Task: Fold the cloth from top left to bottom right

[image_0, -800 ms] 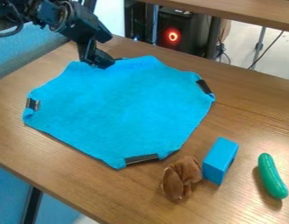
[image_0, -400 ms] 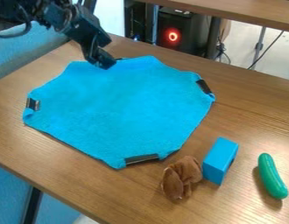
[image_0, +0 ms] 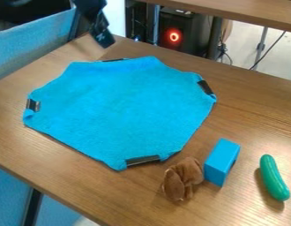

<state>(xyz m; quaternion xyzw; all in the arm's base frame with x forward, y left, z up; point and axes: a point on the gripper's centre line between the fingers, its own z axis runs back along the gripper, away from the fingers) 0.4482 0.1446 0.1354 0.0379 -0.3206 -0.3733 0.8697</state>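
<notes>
The cloth lies on the table, with 4 strips at its margins: 1 at its left corner, 1 on its near side, 1 on its right side and 1 on its far side. To the right and in front of the cloth sit the soft toy, the block and, farthest right of it, the cucumber (the block is between the other 2). Behind the cloth's far side, apart from it, is the gripper.
</notes>
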